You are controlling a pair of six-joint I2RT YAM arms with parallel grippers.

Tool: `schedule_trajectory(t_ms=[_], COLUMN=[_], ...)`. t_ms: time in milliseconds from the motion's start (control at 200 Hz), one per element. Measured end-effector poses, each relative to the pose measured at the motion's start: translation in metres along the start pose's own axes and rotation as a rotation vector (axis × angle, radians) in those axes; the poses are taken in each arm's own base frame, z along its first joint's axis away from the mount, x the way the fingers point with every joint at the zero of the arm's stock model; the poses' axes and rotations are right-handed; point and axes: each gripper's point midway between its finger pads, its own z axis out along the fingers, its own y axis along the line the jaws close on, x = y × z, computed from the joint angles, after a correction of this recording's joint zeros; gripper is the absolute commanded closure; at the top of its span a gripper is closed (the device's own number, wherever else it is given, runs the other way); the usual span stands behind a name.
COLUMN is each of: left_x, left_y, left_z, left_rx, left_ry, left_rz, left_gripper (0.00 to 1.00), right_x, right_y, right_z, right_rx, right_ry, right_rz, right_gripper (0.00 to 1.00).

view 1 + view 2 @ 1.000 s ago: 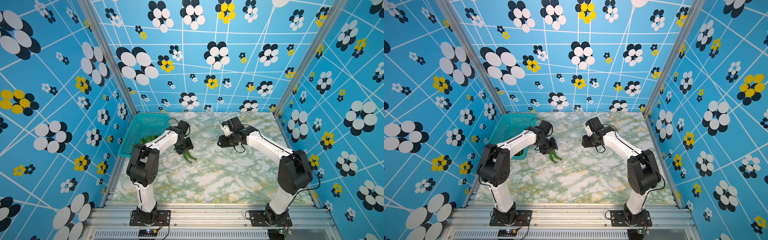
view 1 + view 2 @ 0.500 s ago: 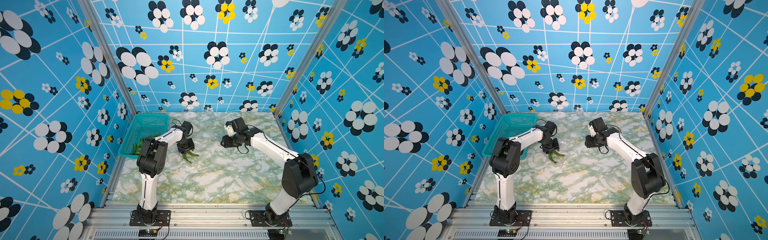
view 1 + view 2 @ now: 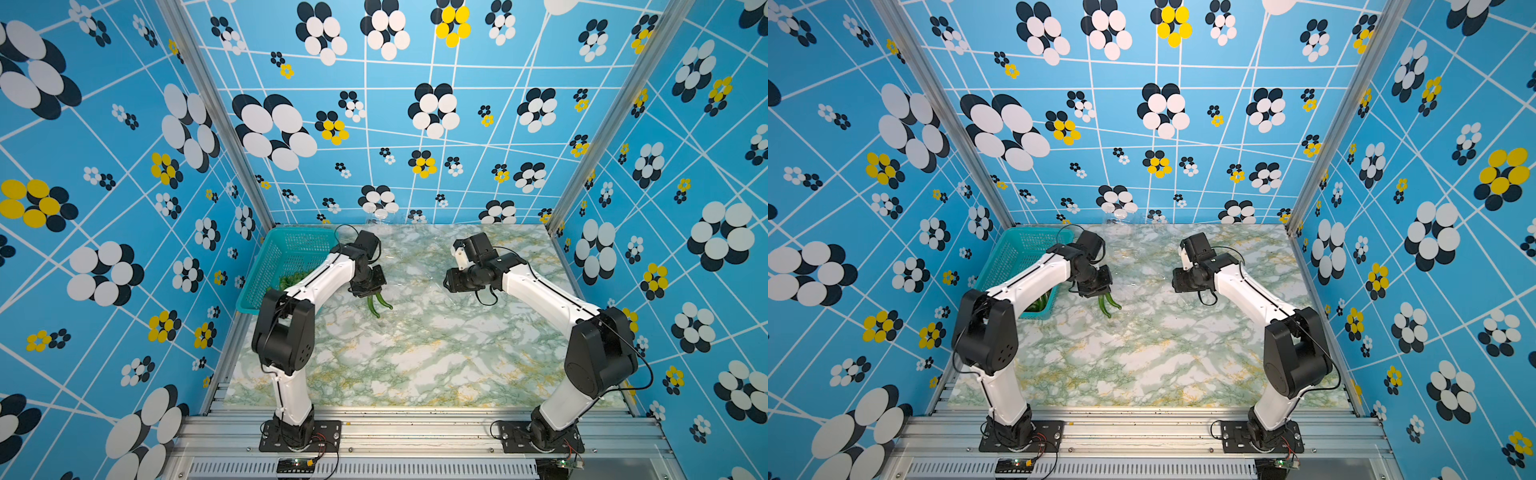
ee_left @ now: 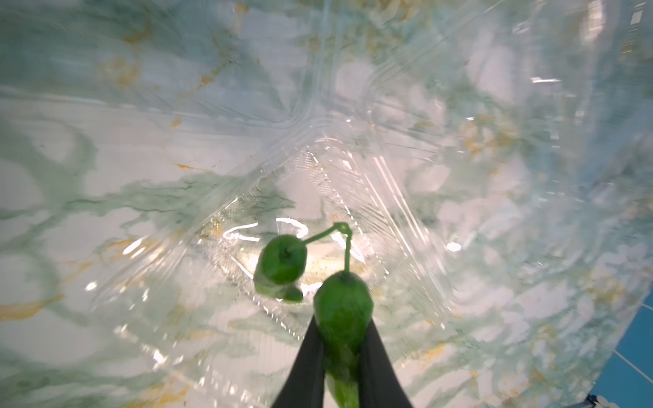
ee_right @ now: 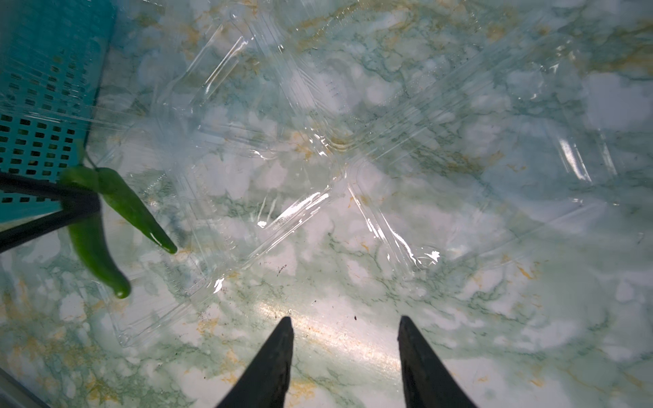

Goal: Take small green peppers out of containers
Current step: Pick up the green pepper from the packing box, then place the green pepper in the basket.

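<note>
My left gripper point(image 4: 341, 330) pinches one green pepper point(image 4: 343, 303), with a second pepper point(image 4: 281, 263) hanging from the joined stem over a clear box point(image 4: 318, 183). My right gripper point(image 5: 344, 326) has its jaws apart, holding nothing.

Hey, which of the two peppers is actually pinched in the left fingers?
The wedged pepper, squeezed between both fingers; the other pepper hangs ungripped beside it, joined at the stems.

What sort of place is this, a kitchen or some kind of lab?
Probably a robot test booth, not a kitchen: a left arm and right arm bolted to a metal frame, walls covered in a printed blue flower pattern, and a marble-look tabletop.
</note>
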Motion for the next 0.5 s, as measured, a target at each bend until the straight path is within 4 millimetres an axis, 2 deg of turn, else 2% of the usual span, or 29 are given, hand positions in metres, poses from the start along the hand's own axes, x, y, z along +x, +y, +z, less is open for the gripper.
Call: schedule_trajectory(t_ms=[55,120,180,245,320,420,465,500], left_x=[-0.012,-0.031,-0.054,-0.076,-0.093,-0.101,-0.100,-0.098], left_y=[-0.004,0.006,0.033,0.072,0.121,0.186,0.210,0.226], left_z=[-0.040,-0.084,-0.116,-0.134,-0.136,-0.114,-0.098,-0.085], left_rx=[0.051,0.088,0.081,0.035,-0.038,-0.150,-0.189,-0.210], left_ry=[-0.084,-0.188,-0.279,-0.350,-0.383,-0.351,-0.320,-0.292], left_rz=[0.005,-0.014,-0.056,-0.111,-0.173,-0.232,-0.249,-0.264], left_gripper=[0.93,0.92,0.92,0.90,0.90,0.84,0.74,0.63], right_x=[-0.007,-0.015,-0.020,-0.021,-0.022,-0.020,-0.014,-0.009], right_y=[0.001,0.001,-0.002,-0.005,-0.013,-0.026,-0.035,-0.044], right_z=[-0.004,-0.008,-0.011,-0.011,-0.012,-0.011,-0.011,-0.012], right_rx=[0.004,0.013,0.028,0.049,0.085,0.145,0.183,0.218], right_ry=[-0.015,-0.039,-0.054,-0.061,-0.070,-0.089,-0.091,-0.093], right_rz=[-0.001,0.001,0.009,0.019,0.028,0.037,0.046,0.062], right_gripper=[0.49,0.49,0.49,0.48,0.47,0.44,0.40,0.37])
